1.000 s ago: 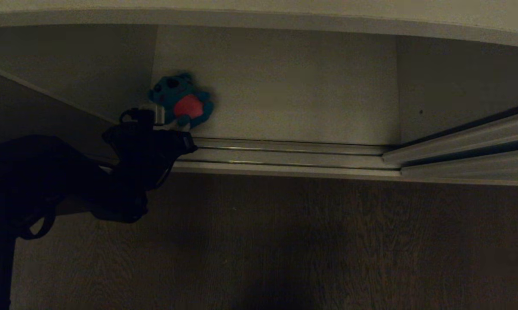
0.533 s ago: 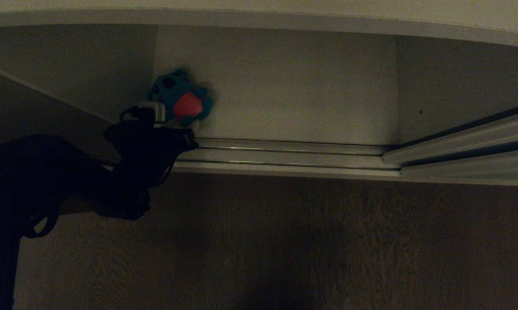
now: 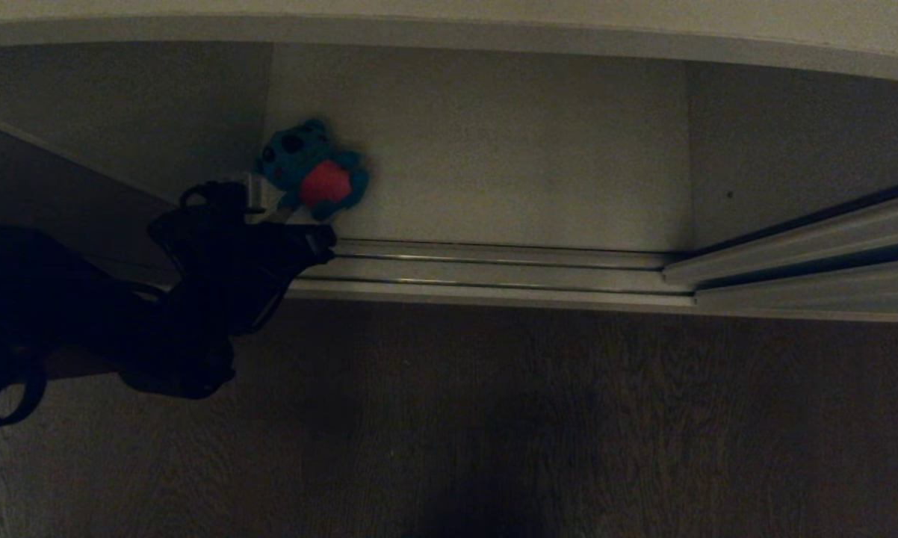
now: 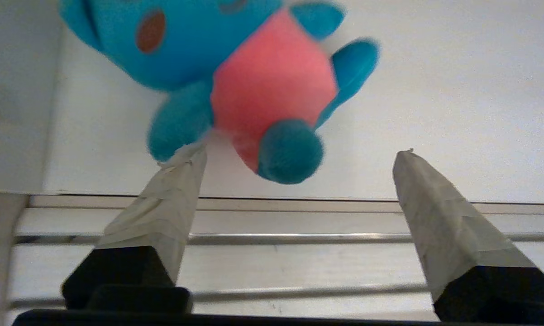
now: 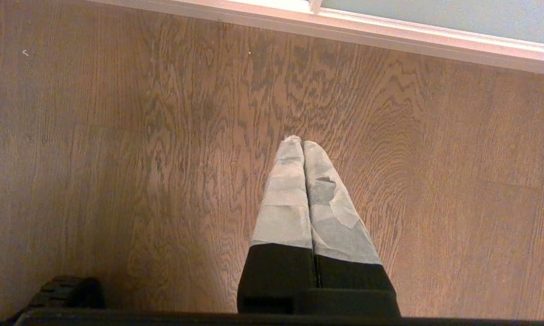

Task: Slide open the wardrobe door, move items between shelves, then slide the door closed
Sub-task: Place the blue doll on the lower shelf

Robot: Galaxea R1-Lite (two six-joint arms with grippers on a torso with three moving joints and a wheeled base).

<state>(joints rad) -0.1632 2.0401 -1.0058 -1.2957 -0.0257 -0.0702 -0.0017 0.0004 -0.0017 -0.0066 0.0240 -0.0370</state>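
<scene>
Beyond the fingertips of the left gripper (image 4: 299, 154) lies a white shelf (image 4: 435, 90), silver rails (image 4: 299, 237) beneath them. Its fingers are spread wide, one tip touching the blue toy (image 4: 236, 77). Over wooden floor (image 5: 118, 136), the right gripper (image 5: 301, 141) is pressed together.

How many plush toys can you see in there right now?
1. A blue toy with a pink belly lies on the white shelf, near its left wall, just ahead of the open left gripper. Others may sit out of view.
</scene>
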